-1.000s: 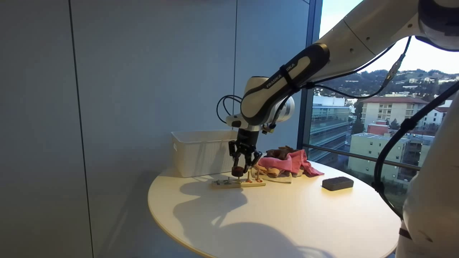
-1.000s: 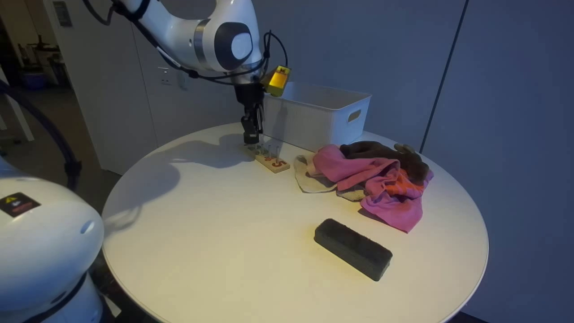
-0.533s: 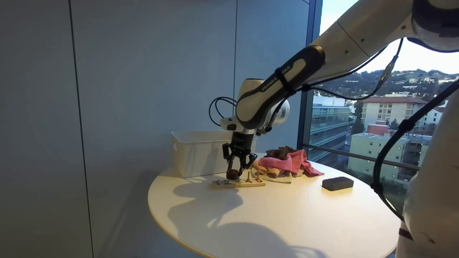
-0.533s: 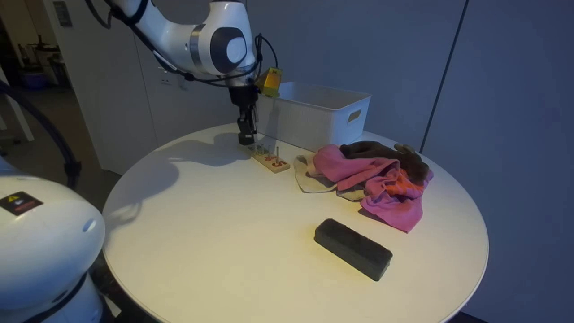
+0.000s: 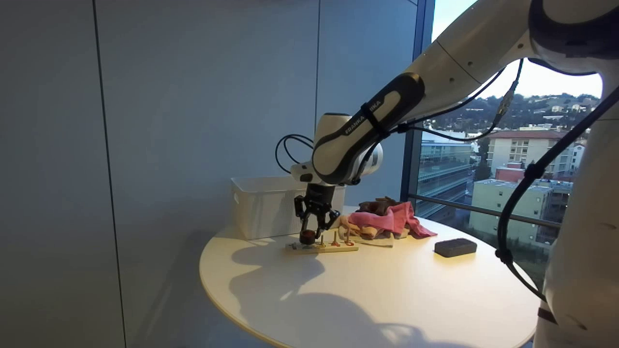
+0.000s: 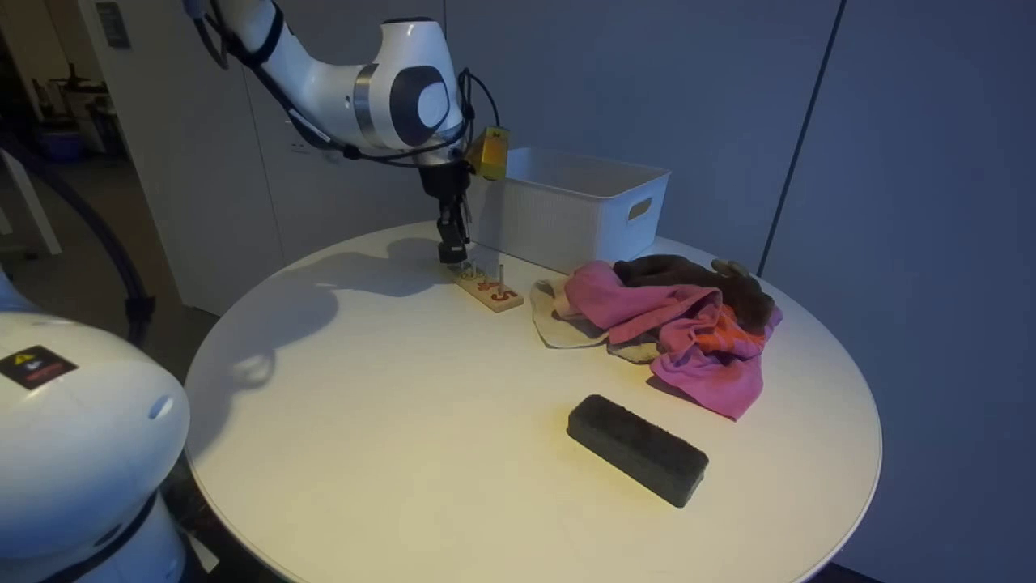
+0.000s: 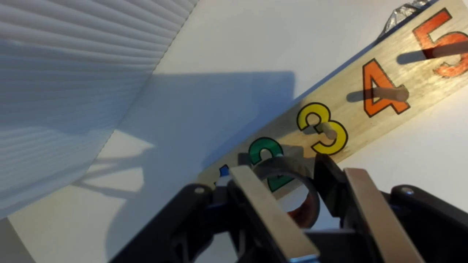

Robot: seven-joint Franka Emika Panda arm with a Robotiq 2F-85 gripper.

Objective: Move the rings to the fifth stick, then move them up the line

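Gripping the dark ring [image 5: 307,239] in the fingers [image 7: 272,213], over the green 2 [image 7: 271,143] of the wooden number board [image 7: 351,115], not showing clearly whether threaded there. Seemingly tackling the up-the-line step, given a bare fifth stick [image 7: 449,49]; likely needing centring, then lowering before releasing.

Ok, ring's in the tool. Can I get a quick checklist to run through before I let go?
1. Grip: ok; the tool holds the ring.
2. Seating: cannot tell whether the ring is down on a stick.
3. Wrist view of the green 2: not ok; ring and tool cover part of it.
4. Bare third stick, fourth stick and fifth stick: ok.
5. The board flat on the table: ok in both exterior views.
6. Board apart from the white bin: ok; the table shows between them.
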